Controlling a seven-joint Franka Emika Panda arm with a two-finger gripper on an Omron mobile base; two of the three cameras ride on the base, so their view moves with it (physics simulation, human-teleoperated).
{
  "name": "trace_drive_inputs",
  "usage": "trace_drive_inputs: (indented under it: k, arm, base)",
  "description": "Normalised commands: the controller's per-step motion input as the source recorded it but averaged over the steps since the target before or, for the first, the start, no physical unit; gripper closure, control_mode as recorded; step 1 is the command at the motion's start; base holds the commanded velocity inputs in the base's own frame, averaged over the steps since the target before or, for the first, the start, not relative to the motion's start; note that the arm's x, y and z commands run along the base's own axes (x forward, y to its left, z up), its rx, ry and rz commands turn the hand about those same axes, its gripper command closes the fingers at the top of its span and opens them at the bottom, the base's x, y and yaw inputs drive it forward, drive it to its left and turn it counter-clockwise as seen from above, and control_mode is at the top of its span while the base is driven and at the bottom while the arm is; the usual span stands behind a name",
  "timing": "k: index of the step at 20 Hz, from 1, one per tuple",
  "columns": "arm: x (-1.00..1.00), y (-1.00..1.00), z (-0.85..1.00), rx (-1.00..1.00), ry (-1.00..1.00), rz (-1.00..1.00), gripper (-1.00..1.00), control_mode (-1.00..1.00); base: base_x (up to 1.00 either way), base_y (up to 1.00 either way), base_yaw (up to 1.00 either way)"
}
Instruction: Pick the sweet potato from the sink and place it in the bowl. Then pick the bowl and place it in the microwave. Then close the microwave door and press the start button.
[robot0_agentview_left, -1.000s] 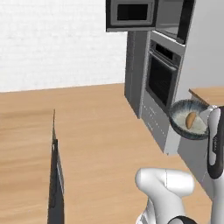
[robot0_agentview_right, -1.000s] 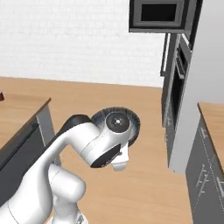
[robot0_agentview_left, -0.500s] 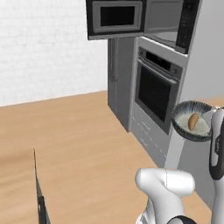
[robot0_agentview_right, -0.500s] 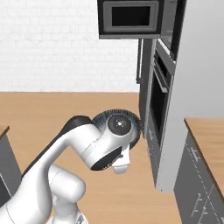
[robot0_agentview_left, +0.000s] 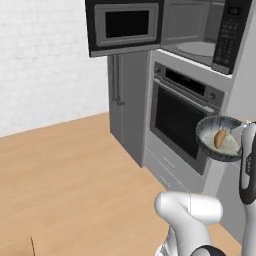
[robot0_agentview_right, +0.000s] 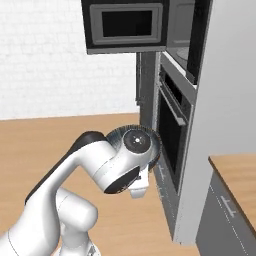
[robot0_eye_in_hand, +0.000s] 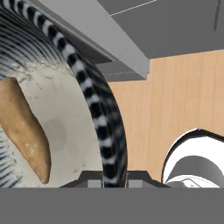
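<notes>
My gripper (robot0_eye_in_hand: 114, 178) is shut on the rim of the bowl (robot0_eye_in_hand: 94, 109), a dark ribbed bowl with a pale speckled inside. The bowl (robot0_agentview_left: 220, 139) hangs in the air in front of the oven, below the microwave's height. Inside it lies the tan-orange sweet potato (robot0_agentview_left: 220, 138), close up as the sweet potato (robot0_eye_in_hand: 26, 127) in the hand view. From the right base view I see the rim of the bowl (robot0_agentview_right: 134, 144). The microwave (robot0_agentview_left: 195, 35) stands open, with its microwave door (robot0_agentview_left: 125, 25) swung out to the left. Its button strip (robot0_agentview_left: 229, 30) sits at the right.
A built-in oven (robot0_agentview_left: 180, 117) with drawers below fills the grey cabinet column under the microwave. A wooden counter corner (robot0_agentview_right: 235, 175) juts in at the right. Wood floor (robot0_agentview_left: 75, 170) stretches to the left, towards a white brick wall (robot0_agentview_left: 45, 60).
The base has driven and turned, so the cabinet column with microwave and oven now looms closer and larger. The bowl with the sweet potato stays in my grip at the same spot.
</notes>
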Motion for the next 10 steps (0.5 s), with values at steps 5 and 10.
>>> trace_drive_inputs:
  k: [5, 10]
  arm:
    - [0.00, 0.00, 0.00, 0.00, 0.00, 0.00, 1.00, 1.00]
    - [0.00, 0.00, 0.00, 0.00, 0.00, 0.00, 1.00, 1.00]
  base:
    - [0.52, 0.53, -0.32]
    - [0.65, 0.68, -0.38]
